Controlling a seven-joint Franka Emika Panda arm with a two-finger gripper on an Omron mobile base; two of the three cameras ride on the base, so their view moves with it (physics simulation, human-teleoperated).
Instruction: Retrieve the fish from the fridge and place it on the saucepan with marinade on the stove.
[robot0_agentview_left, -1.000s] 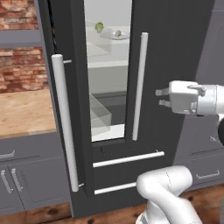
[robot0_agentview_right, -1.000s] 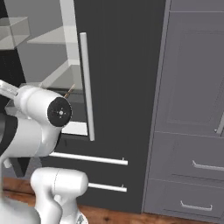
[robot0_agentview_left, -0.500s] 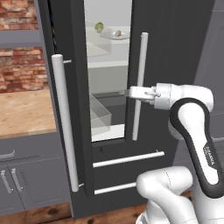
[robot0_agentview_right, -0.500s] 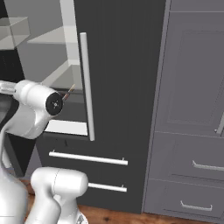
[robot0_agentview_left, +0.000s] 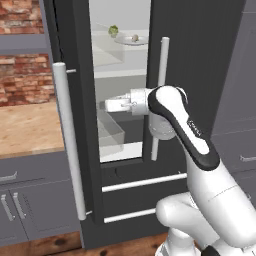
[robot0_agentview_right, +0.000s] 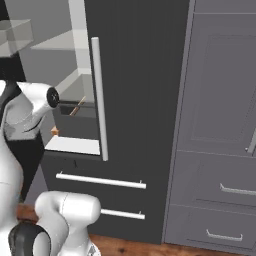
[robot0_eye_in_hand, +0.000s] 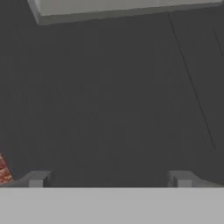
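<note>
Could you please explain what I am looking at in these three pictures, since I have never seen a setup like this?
It is a rendered kitchen with a white robot arm on a driving base. Two pictures come from cameras on the base, behind the arm to its left and right. The third comes from a camera on the hand, looking along the gripper. The arm faces a tall dark-grey fridge whose left door is ajar, and reaches into the gap, by a clear bin. High inside, a plate carries a beige lump, with a small green item beside it. The jaws stand wide open and hold nothing.
</note>
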